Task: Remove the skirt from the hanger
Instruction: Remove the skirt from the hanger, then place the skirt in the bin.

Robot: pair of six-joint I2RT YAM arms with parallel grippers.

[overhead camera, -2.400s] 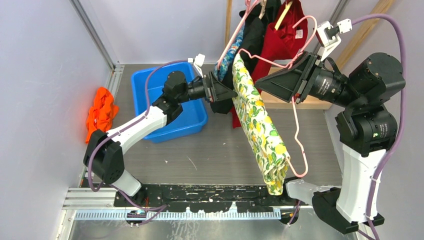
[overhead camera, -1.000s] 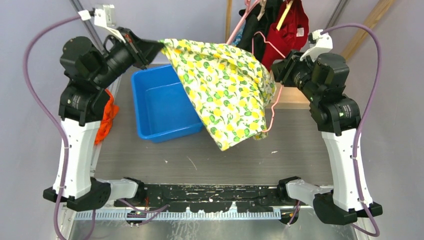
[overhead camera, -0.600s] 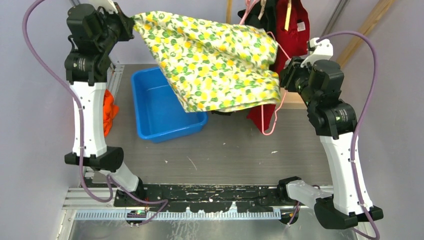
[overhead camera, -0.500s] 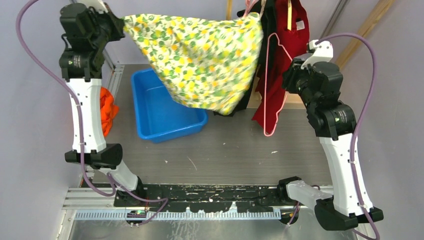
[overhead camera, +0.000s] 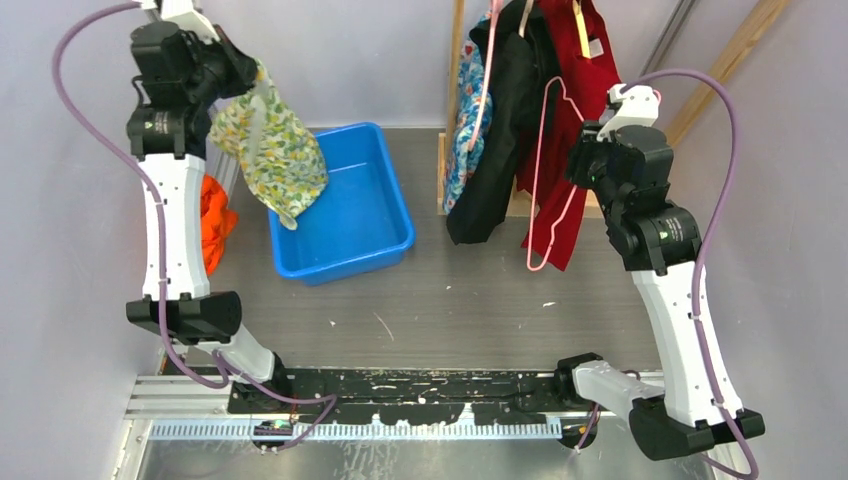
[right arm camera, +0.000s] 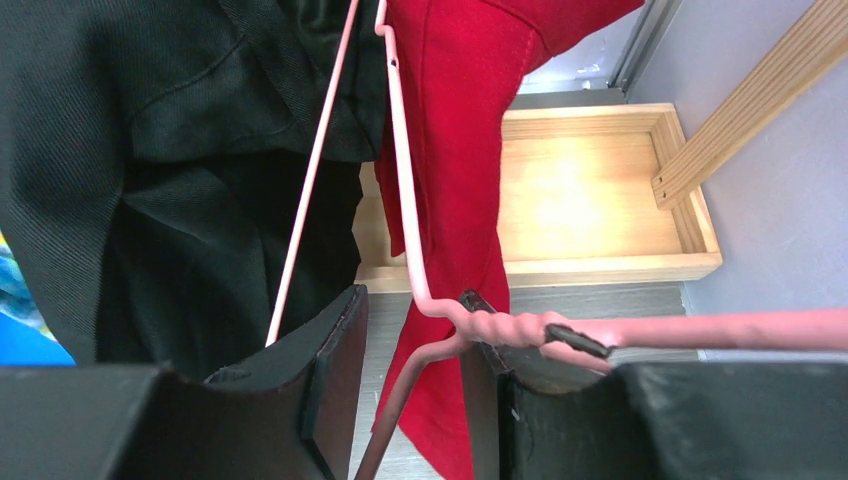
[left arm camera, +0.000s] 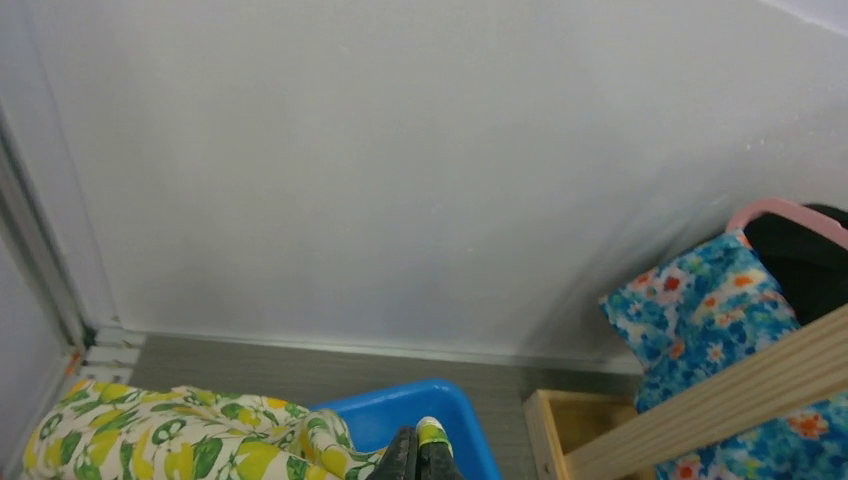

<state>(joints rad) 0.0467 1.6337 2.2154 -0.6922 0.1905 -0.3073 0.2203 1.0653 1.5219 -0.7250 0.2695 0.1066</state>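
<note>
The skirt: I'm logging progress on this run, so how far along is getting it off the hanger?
Done: the skirt is clear of the pink hanger, which hangs bare from the right gripper, jaws apart. In hand: the left gripper is shut on the skirt, dangling it over the blue bin. Left: probably just dropping it there.

The left arm (overhead camera: 178, 225) and right arm (overhead camera: 675, 305) stand upright. The left end effector (overhead camera: 243, 75) is clamped; the right end effector (right arm camera: 405, 385) gapes.
</note>
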